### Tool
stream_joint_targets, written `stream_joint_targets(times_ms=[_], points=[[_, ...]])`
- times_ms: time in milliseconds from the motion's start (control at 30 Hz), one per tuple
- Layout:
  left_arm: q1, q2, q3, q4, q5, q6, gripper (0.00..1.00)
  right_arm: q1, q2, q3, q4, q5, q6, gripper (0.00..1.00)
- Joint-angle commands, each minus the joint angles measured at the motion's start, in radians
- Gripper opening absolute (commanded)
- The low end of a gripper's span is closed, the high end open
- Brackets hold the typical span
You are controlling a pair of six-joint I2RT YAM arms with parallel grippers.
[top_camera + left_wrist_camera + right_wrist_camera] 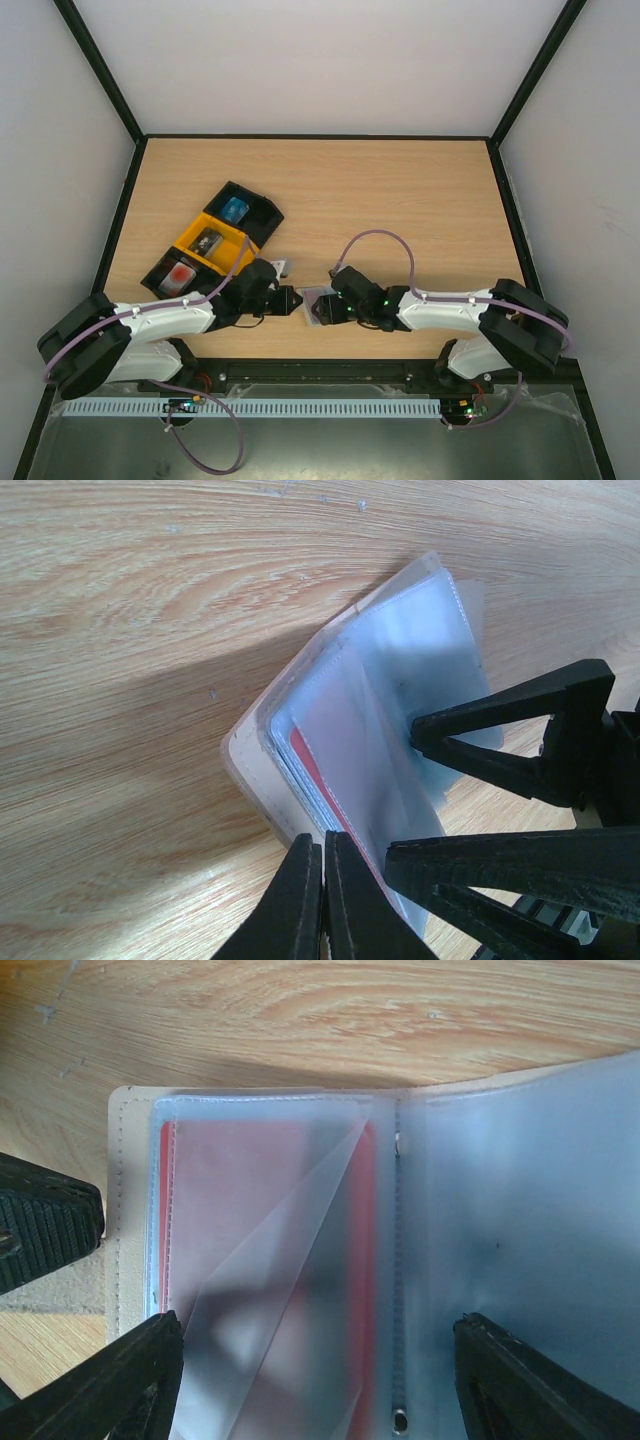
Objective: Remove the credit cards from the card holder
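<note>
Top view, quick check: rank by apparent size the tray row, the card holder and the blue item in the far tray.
1. tray row
2. card holder, partly hidden, so its lead is unsure
3. blue item

Your card holder (316, 300) lies flat on the bench (400, 190) near the front edge, opened like a book. It has a beige stitched cover underneath and frosted clear sleeves on top. One sleeve leaf stands lifted, folded on a diagonal. A red credit card (368, 1210) sits fully tucked in the left-hand pocket, with red showing along its edges.
</note>
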Motion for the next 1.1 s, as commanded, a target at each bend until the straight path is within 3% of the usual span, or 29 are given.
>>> stream_joint_targets(times_ms=[0,100,400,567,833,1067], points=[[-0.005,-0.009,-0.007,0.01,0.006,0.001,0.03,0.001,0.032,-0.011,0.018,-0.005,-0.017,0.72],[-0.005,-0.011,-0.007,0.01,0.008,0.003,0.03,0.002,0.041,-0.007,-0.004,0.027,-0.023,0.72],[-0.005,-0.012,-0.009,0.007,0.009,0.007,0.03,0.002,0.051,-0.003,-0.132,0.208,-0.034,0.45],[-0.004,-0.009,-0.006,-0.007,-0.005,0.014,0.03,0.002,0.028,-0.012,-0.153,0.257,-0.011,0.37],[-0.004,-0.009,0.004,-0.023,-0.01,0.018,0.02,0.002,0.022,0.027,-0.313,0.437,0.082,0.33],[-0.003,-0.007,0.008,-0.002,0.043,-0.002,0.03,0.002,-0.121,0.103,-0.492,0.548,0.162,0.42]])
